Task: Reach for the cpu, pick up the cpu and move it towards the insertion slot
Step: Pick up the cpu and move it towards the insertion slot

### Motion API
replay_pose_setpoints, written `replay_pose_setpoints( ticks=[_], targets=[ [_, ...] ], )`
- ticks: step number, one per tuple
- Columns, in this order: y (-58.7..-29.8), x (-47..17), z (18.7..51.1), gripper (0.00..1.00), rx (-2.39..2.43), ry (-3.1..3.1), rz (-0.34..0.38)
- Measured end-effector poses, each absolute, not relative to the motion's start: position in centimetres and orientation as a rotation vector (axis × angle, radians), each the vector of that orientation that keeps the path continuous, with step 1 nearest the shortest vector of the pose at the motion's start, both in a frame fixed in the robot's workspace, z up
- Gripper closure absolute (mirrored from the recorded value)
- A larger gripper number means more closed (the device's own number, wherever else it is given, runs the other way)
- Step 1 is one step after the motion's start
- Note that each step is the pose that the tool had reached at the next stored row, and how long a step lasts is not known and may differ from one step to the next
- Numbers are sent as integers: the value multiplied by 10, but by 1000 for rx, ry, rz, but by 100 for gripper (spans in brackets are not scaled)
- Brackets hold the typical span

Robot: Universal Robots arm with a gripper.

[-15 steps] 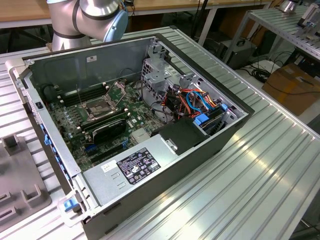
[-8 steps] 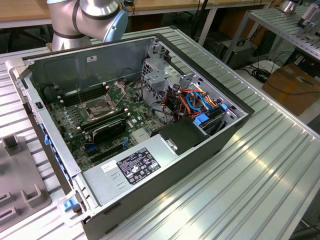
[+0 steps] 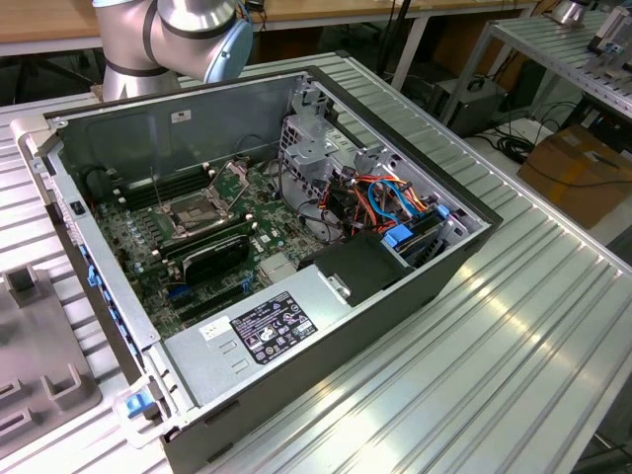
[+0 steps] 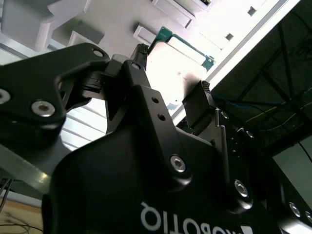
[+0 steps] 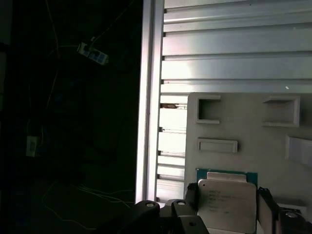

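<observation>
Found the small, thin, square cpu [image 5: 226, 207], pale beige-silver on its face with a green rim, clamped at two opposite edges between the black metal fingers [image 5: 192, 195] of the black gripper [image 4: 170, 68]: closed on the chip, not released. Saw the same pinch in both wrist views. Placed the chip just over, or perhaps touching, a flat pale grey tray [image 5: 243, 122] with raised rectangular pockets; could not tell which. Noted a ribbed silver aluminium tabletop [image 5: 219, 48] under and beside that tray, ending at a straight edge with dark floor beyond.

Saw, in the exterior view, the insertion slot [image 3: 193, 212], a square dark socket ringed by a shiny silver metal frame with a thin wire lever, seated on the green motherboard [image 3: 148, 237] inside an open grey metal computer case [image 3: 415, 286]. Placed the silver-grey and pale blue arm [image 3: 168, 39] beyond the case's far wall, well apart from the socket.

Judged the pick-up as the step in hand: grasp made, carry toward the slot not yet begun. Judged the carry to call for a firm, level hold on those thin edges, a rise clear of the tray's pockets, and a path over the case wall, with the chip kept square to the silver frame.
</observation>
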State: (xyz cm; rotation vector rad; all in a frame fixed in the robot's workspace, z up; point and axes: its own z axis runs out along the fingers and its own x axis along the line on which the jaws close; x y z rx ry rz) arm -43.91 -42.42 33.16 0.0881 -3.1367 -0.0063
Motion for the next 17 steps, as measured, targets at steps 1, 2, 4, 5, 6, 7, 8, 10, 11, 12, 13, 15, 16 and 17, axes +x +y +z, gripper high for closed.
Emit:
replay_pose_setpoints(
  ticks=[1, 2, 4, 5, 6, 7, 8, 10, 11, 12, 13, 15, 16, 17],
  targets=[
    [-424, -439, 333, 45, 88, -3137, -6],
    [-424, -439, 334, 45, 88, -3137, -6],
    [-424, -439, 336, 45, 88, -3137, -6],
    [-424, -439, 337, 45, 88, -3137, -6],
    [-424, -439, 337, 45, 88, -3137, -6],
    [-424, -439, 338, 45, 88, -3137, -6],
    [-424, -439, 338, 45, 88, -3137, -6],
    [-424, -439, 340, 45, 88, -3137, -6],
    [-424, -439, 341, 45, 88, -3137, -6],
    [-424, -439, 341, 45, 88, -3137, -6],
    [-424, -439, 342, 45, 88, -3137, -6],
    [-424, -439, 343, 45, 88, -3137, -6],
    [-424, -439, 344, 45, 88, -3137, -6],
    [-424, -439, 344, 45, 88, -3137, -6]
  ],
)
